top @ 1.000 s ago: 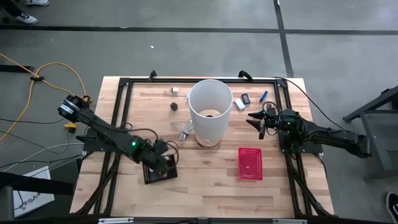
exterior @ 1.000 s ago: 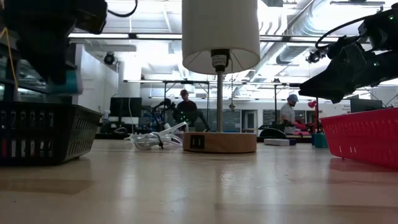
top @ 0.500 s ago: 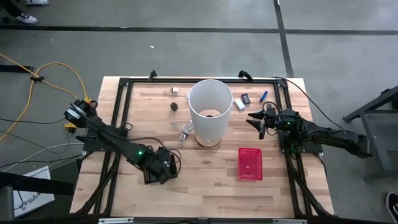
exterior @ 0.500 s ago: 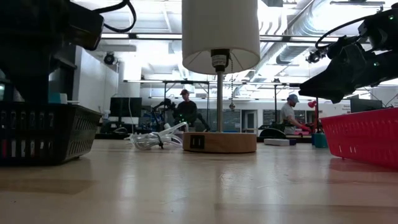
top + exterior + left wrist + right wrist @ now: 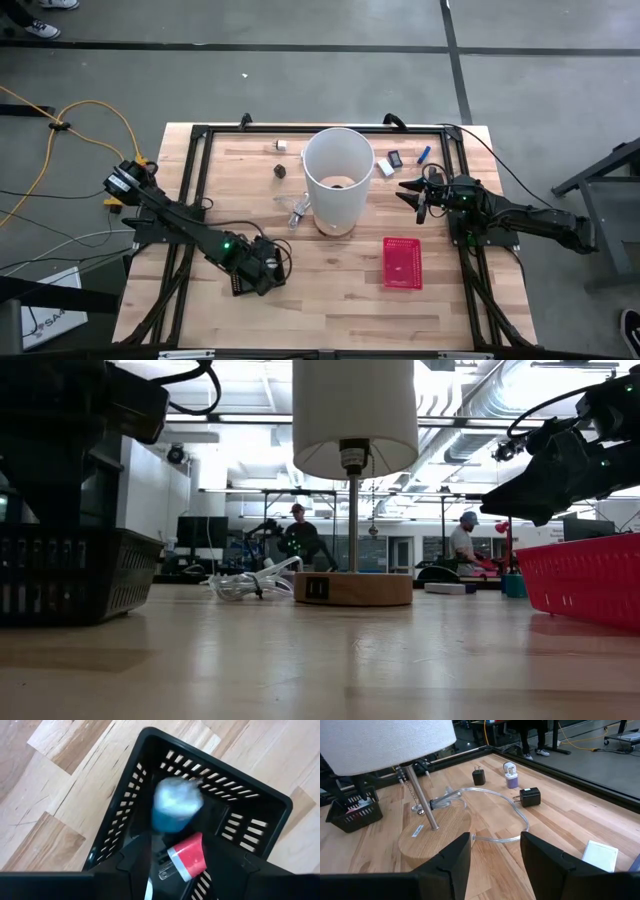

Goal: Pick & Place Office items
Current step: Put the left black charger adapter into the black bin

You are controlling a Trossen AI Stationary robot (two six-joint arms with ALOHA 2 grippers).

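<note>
Left wrist view: drop into black slotted plastic basket (image 5: 150,780)

Left gripper (image 5: 172,870), fingers parted, apparently releases blurred teal piece (image 5: 175,807) above pink-and-white plug (image 5: 187,862); lift straight, near table's left-front corner. Right gripper (image 5: 492,855) idles, narrowly parted, empty.

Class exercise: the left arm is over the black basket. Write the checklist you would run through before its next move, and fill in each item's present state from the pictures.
1. Left gripper above the black basket: ok.
2. Teal piece over the basket's inside, not its rim: ok.
3. Teal piece free of the fingers: cannot tell, it is blurred.
4. Pink-and-white plug lying inside the basket: ok.
5. Right gripper away from the basket, beside the lamp, open and empty: ok.
6. More items left to fetch, such as the black plugs behind the lamp: ok.
</note>
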